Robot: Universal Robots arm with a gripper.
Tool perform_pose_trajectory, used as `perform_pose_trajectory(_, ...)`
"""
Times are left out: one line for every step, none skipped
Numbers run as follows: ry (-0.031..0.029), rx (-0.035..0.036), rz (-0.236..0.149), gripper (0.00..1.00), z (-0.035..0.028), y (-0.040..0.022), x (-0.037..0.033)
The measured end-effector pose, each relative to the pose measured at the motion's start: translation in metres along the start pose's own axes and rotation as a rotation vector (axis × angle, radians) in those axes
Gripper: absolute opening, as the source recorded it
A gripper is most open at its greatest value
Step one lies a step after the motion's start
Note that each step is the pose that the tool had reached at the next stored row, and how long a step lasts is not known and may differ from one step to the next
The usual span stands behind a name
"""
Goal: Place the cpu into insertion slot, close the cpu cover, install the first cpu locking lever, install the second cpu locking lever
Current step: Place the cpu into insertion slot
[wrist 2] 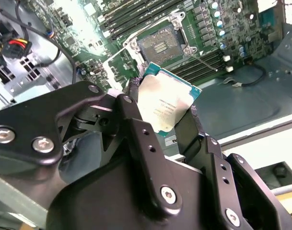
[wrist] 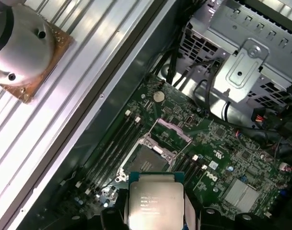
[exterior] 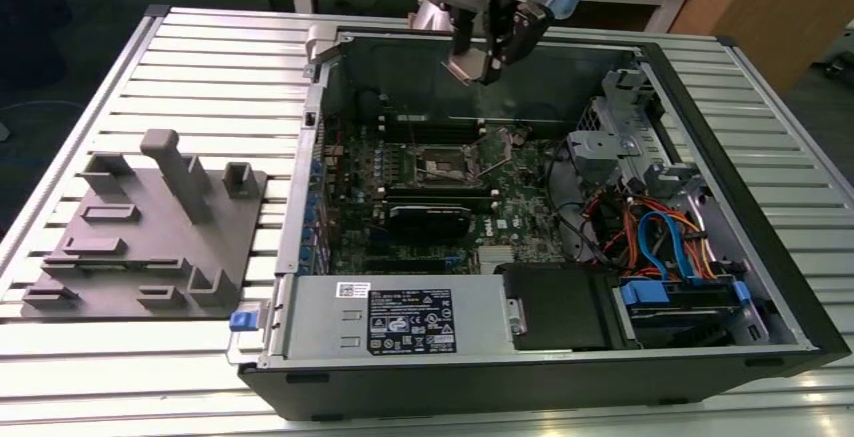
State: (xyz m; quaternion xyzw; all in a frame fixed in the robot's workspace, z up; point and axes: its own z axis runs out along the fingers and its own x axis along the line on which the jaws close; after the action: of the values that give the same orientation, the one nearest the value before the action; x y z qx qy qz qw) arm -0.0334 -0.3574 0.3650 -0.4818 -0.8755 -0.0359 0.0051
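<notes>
My gripper (exterior: 483, 65) hangs above the rear part of the open computer case, shut on the cpu (wrist 2: 167, 103), a small square chip with a dull silver top. In both wrist views the fingers (wrist 2: 131, 103) clamp two opposite edges of the chip (wrist: 155, 201), which is held in the air, well clear of the board. Below it lies the green motherboard (exterior: 514, 212) with the insertion slot (exterior: 447, 164), whose dark centre is bare (wrist 2: 160, 44). The cpu cover (wrist: 172, 130) stands swung open at one side of the slot (wrist: 148, 160).
Long black memory slots (wrist 2: 136, 14) flank the socket. A black block (exterior: 427, 220) sits just in front of it in the exterior view. A metal drive cage (exterior: 627, 137) and coloured cables (exterior: 661, 242) are at the exterior view's right. A grey fixture (exterior: 147, 227) stands on the slatted table (exterior: 200, 67).
</notes>
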Motion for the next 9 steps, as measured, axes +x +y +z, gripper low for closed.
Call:
perform_pose_trajectory(-0.0008, -0.0006, 0.013, 0.54, 0.0004, 0.0000, 0.0000)
perform_pose_trajectory(-0.0014, -0.0011, 0.024, 0.54, 0.0008, 0.0000, 0.0000)
perform_pose_trajectory(-0.0020, -0.0015, 0.035, 0.54, 0.0011, -0.0001, 0.0000)
perform_pose_trajectory(-0.0027, -0.0020, 0.046, 0.54, 0.0016, -0.0001, -0.0001)
perform_pose_trajectory(-0.0034, -0.0024, 0.057, 0.54, 0.0020, -0.0001, -0.0001)
perform_pose_trajectory(-0.0041, -0.0028, 0.068, 0.54, 0.0025, -0.0002, -0.0001)
perform_pose_trajectory(-0.0050, -0.0032, 0.080, 0.54, 0.0031, -0.0002, -0.0001)
perform_pose_trajectory(-0.0057, -0.0035, 0.091, 0.54, 0.0037, -0.0002, -0.0002)
perform_pose_trajectory(-0.0062, -0.0036, 0.103, 0.54, 0.0044, -0.0002, -0.0002)
